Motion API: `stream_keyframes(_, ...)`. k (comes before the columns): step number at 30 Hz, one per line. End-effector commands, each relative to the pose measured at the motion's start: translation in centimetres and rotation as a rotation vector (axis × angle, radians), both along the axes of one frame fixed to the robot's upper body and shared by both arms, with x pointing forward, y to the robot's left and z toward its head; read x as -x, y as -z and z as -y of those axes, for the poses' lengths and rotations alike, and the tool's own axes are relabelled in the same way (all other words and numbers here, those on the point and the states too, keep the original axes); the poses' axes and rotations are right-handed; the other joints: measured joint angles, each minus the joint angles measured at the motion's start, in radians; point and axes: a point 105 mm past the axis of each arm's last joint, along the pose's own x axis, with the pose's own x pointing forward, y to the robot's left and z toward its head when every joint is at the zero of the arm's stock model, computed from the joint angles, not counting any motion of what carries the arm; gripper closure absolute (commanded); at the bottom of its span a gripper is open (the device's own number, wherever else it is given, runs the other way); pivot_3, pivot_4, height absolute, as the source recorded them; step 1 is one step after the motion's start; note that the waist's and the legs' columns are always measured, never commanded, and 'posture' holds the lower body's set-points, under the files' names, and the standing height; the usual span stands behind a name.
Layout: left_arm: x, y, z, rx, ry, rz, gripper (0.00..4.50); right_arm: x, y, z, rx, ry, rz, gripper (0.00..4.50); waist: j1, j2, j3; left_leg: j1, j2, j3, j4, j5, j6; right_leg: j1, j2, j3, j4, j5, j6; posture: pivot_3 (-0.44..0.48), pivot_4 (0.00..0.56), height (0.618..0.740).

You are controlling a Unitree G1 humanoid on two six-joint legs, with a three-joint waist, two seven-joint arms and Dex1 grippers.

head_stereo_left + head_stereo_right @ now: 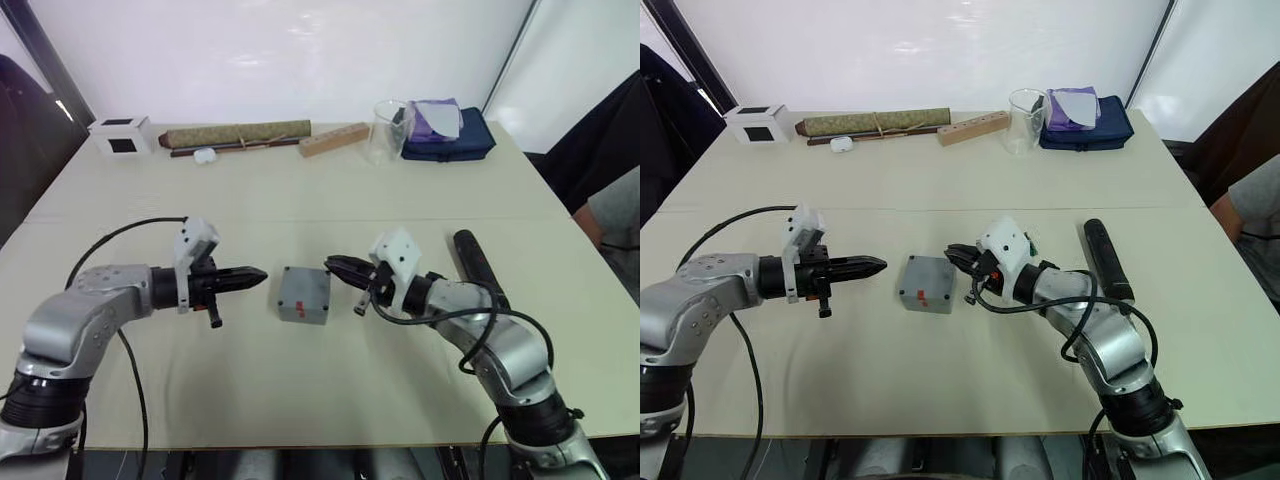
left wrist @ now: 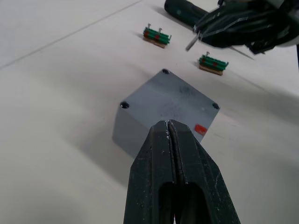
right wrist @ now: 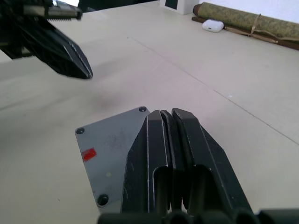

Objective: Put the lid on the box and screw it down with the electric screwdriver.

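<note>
Nearest the robot, on the pale table (image 1: 300, 400), the two arms reached inward from either side toward the grey metal box (image 1: 304, 295), which sat between them. The lid (image 2: 173, 100) was already on it, lying flush, with a dark screw hole showing at each visible corner and a small red mark on its top face. The left gripper (image 1: 255, 274) pointed at the box from the robot's left, its fingers pressed together on nothing and its tip just short of the box. The right gripper (image 1: 335, 265) hung at the box's other side, just over the near edge of the lid, its fingers closed on a small screw.

A little beyond the right arm lay the electric screwdriver (image 1: 474, 262), untouched, well apart from the box. Near it the left wrist view showed two small green-and-red strips (image 2: 156, 36) holding what looked like screws.

Seating the lid looked finished to me; fastening had not begun. The next move would seem to call for the right gripper to set its screw into a corner hole of the lid, while the left steadied the box.

Along the far edge stood a white cube with a black window (image 1: 121, 134), a rolled mat (image 1: 238, 133), a wooden block (image 1: 334, 139), a clear beaker (image 1: 388, 130) and a navy pouch (image 1: 450, 135).
</note>
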Motion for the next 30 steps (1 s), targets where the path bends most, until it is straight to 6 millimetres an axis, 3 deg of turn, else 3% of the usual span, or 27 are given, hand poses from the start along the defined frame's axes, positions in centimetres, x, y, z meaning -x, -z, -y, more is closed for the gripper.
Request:
stream_keyframes(1,0.4,-0.7,0.3,0.014,0.006,0.035,4.50,0.1,-1.0,-0.6,-0.013,-0.030,0.051,4.33,-0.001,0.000,0.000,0.000,0.000,0.000,0.000,0.000,0.000,0.000,0.000,0.000,0.000,0.000,0.000,0.000,0.150,0.740)
stream_keyframes(30,0.0,-0.2,1.0,-0.037,0.015,0.058,4.50,-1.1,1.4,-0.6,0.015,0.013,0.021,4.33,-0.002,0.000,0.000,0.000,0.000,0.000,-0.001,0.000,0.000,-0.001,0.001,0.000,0.001,0.001,0.001,0.000,0.150,0.740)
